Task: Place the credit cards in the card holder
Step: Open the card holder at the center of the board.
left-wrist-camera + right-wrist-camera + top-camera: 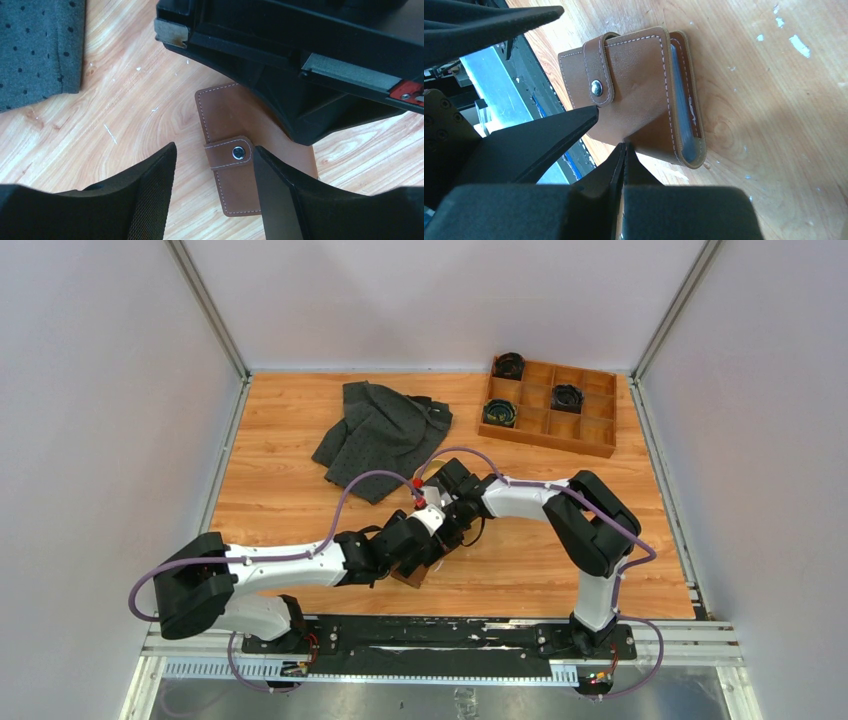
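The card holder [412, 576] [227, 112] [639, 90] is a brown leather wallet lying flat on the wooden table near the front edge, its strap snapped shut. Thin blue-grey edges [681, 100] show inside its open end; whether they are the credit cards I cannot tell, and no loose cards are in view. My left gripper [215, 147] is open, straddling the strap: one finger [539, 135] is beside the holder and the other rests over its cover. My right gripper [624, 146] is shut on nothing, its tips touching the holder's top face. Its black housing [280, 55] hangs just above.
A grey dotted cloth [385, 435] [35, 50] lies crumpled at the back left. A wooden compartment box [590, 435] with black coiled items stands at the back right. The black base rail [430, 635] runs along the front edge, close to the holder.
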`<state>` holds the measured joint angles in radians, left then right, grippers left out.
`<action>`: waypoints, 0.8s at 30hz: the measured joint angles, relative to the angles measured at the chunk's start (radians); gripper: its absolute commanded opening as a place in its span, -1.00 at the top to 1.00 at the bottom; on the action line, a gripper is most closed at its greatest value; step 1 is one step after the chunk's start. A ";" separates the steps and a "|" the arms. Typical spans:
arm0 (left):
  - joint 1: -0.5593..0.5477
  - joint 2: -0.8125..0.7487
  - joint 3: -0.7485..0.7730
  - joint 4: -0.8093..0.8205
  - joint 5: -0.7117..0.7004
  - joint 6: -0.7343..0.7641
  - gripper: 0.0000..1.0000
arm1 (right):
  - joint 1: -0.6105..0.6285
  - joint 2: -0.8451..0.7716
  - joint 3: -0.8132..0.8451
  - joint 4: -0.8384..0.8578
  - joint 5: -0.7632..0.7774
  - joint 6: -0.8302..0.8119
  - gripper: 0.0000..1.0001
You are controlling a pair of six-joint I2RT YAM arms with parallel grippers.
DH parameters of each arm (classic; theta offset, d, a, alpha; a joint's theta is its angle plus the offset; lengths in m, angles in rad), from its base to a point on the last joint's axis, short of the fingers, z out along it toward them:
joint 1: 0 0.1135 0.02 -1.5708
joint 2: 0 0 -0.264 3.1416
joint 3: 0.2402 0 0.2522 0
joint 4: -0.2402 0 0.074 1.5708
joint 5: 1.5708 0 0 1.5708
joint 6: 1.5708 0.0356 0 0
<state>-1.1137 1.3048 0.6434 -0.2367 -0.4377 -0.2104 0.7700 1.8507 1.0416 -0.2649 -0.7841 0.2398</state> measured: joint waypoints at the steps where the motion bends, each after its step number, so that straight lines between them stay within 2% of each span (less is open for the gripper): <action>1: 0.000 0.000 -0.006 0.010 -0.002 0.002 -0.17 | 0.000 0.000 0.002 -0.001 0.000 0.000 1.00; 4: 0.000 0.000 -0.025 0.034 -0.003 0.009 -0.05 | 0.000 0.003 0.006 -0.004 0.000 0.000 1.00; 7: 0.000 0.005 -0.034 0.055 0.001 0.017 -0.03 | 0.000 0.006 0.010 -0.006 0.000 0.001 1.00; 14: 0.000 0.026 -0.034 0.076 0.019 0.020 -0.16 | 0.000 0.006 0.010 -0.009 0.000 0.001 1.00; 18: 0.000 0.023 -0.035 0.083 0.035 0.024 -0.16 | 0.000 0.006 0.011 -0.009 0.000 0.001 1.00; 24: 0.000 0.021 -0.043 0.092 0.042 0.022 0.04 | 0.000 0.008 0.014 -0.015 0.002 0.001 1.00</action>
<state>-1.1137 1.3262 0.6006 -0.1448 -0.3962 -0.1883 0.7700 1.8584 1.0557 -0.2798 -0.7826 0.2405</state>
